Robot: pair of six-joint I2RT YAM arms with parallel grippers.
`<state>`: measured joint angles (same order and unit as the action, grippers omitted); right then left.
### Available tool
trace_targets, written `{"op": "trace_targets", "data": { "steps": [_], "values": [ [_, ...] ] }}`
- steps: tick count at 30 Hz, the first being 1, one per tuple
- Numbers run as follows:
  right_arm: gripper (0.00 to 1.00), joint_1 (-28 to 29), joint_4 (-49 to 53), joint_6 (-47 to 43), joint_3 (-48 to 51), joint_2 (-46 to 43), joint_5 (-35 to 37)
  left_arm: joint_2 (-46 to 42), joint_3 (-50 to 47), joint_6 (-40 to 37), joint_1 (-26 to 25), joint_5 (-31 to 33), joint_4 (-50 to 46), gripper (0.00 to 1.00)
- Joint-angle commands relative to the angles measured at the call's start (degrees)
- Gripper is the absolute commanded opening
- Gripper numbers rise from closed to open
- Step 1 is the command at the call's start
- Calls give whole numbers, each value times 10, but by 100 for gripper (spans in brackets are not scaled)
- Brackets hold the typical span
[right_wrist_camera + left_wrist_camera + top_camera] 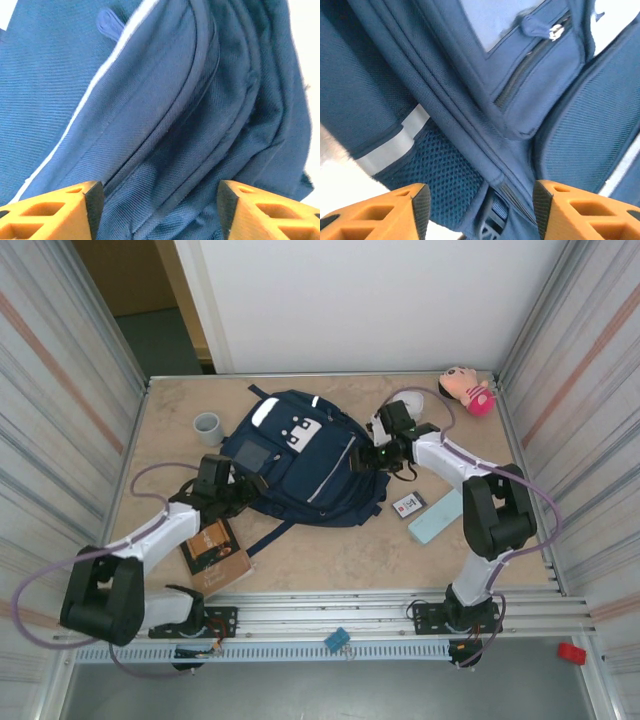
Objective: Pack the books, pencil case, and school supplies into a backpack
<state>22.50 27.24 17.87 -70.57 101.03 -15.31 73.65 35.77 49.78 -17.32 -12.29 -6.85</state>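
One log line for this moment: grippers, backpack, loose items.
left gripper: open, at navy fabric backpack | right gripper: open, at it | dark paperback book, pale teal pencil case, small white packet: unpacked

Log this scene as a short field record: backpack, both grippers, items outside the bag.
backpack: lying on the table between the arms
left gripper: jaws apart, backpack fabric between the fingers
right gripper: jaws apart, backpack fabric between the fingers
book: on the table by the left arm
pencil case: on the table, right of the backpack
white packet: beside the pencil case
others: grey cup, pink plush
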Motion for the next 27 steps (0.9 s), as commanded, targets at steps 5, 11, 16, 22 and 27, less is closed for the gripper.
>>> {"op": "trace_targets", "data": {
  "steps": [5, 11, 16, 22, 27],
  "values": [
    [57, 55, -79, 111, 110, -37, -33, 95, 49, -23, -1, -26, 51, 54],
    [58, 141, -116, 194, 178, -105, 7, 157, 82, -19, -1, -38, 81, 54],
    [63, 209, -100, 240, 167, -165, 72, 174, 162, -66, 2, -8, 14, 57],
    [73, 153, 19, 214, 98, -241, 37, 63, 198, -90, -3, 5, -94, 59],
    [69, 48, 31, 158, 74, -216, -43, -45, 139, -66, -24, -27, -127, 59]
  ]
}}
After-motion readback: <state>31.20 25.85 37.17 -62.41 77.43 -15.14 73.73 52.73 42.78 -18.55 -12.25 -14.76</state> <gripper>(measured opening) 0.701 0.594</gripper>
